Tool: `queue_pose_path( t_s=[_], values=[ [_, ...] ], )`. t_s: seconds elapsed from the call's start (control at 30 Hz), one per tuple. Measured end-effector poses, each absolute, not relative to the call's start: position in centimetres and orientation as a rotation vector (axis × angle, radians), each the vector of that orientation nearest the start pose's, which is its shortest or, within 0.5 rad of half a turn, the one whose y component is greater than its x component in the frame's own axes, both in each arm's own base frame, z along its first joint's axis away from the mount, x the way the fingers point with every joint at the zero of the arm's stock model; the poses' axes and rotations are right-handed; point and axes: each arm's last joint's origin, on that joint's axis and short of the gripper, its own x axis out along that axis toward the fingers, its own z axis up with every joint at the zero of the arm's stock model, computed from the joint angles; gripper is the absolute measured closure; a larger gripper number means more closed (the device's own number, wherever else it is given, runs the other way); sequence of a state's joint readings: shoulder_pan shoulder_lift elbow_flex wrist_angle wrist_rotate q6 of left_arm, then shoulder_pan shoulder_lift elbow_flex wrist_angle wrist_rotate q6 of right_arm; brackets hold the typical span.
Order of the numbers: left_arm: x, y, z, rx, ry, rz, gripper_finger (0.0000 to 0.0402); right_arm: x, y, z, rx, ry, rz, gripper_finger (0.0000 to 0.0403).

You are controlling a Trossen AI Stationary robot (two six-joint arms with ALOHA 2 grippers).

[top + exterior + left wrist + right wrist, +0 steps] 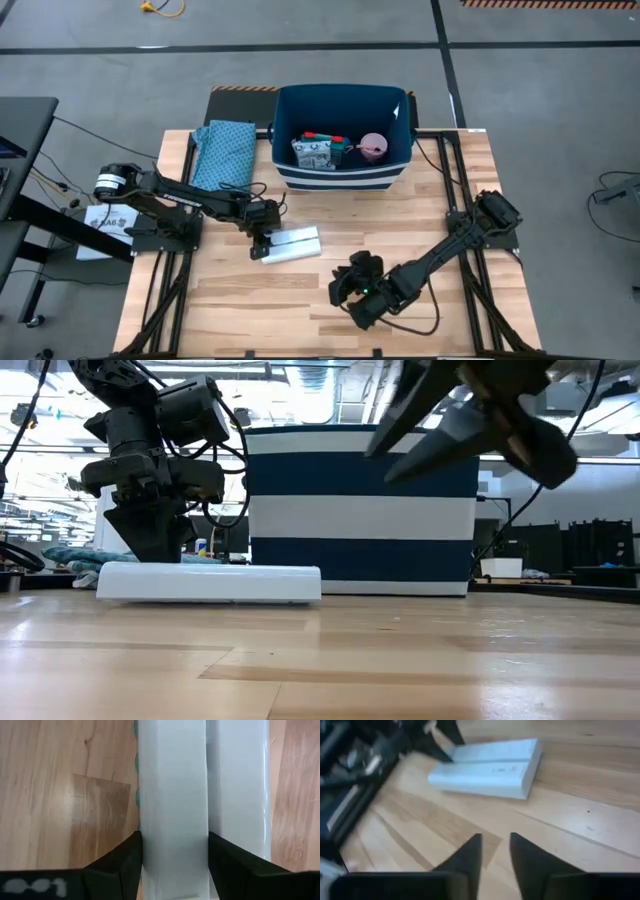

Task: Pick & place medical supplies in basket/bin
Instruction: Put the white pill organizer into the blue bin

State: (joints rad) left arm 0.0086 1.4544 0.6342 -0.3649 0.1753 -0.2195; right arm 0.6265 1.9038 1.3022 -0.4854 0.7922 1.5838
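The white and light-blue compartment tray (292,243) lies flat on the wooden table, in front of the dark navy bin (340,178). My left gripper (262,243) is down on the tray's left end (125,580), shut on it. My right gripper (350,290) hovers open above the table's near middle, apart from the tray (490,765). Inside the bin sit a teal-and-red box (320,150) and a pink round roll (372,148). A grey-and-white patterned packet also shows there. My left gripper comes from above, pointing down, at the tray's left end. Its two fingers (131,857) stand across one of the tray's two long rows (172,820), one on the outer side and one in the groove between the rows. The tray's underside rests flat on the table (210,597).
A teal patterned folded cloth (225,150) lies on the table's far left, beside the bin. The bin's striped wall (360,510) stands just behind the tray. Bare wood stretches along the near edge and to the right. Papers (105,220) lie off the table's left side.
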Motion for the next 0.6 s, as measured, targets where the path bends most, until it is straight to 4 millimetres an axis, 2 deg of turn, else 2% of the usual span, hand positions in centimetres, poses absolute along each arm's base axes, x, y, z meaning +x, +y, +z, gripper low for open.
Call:
queue_pose_path(
  t_s=[0.17, 0.3, 0.4, 0.5, 0.6],
  values=[
    [23.7, -0.3, 13.8, -0.305, 1.195, -0.019, 0.0228, 33.1, 20.0, 18.5, 0.662, 0.611, -0.608, 0.0222],
    [23.7, -0.4, 13.9, -0.319, 1.197, -0.044, 0.0228, 33.4, 19.6, 18.4, 0.459, 0.722, -0.502, 0.0156],
    [23.6, -0.3, 13.9, -0.318, 1.197, -0.046, 0.0228, 33.6, 19.5, 18.1, 0.247, 0.775, -0.412, 0.0133],
    [23.6, -0.1, 13.9, -0.329, 1.196, -0.053, 0.0228, 33.7, 19.4, 17.5, 0.021, 0.829, -0.324, 0.0128],
    [23.6, 0.2, 13.9, -0.351, 1.194, -0.068, 0.0228, 34.3, 19.8, 16.5, -0.124, 0.849, -0.256, 0.0127]
  ],
)
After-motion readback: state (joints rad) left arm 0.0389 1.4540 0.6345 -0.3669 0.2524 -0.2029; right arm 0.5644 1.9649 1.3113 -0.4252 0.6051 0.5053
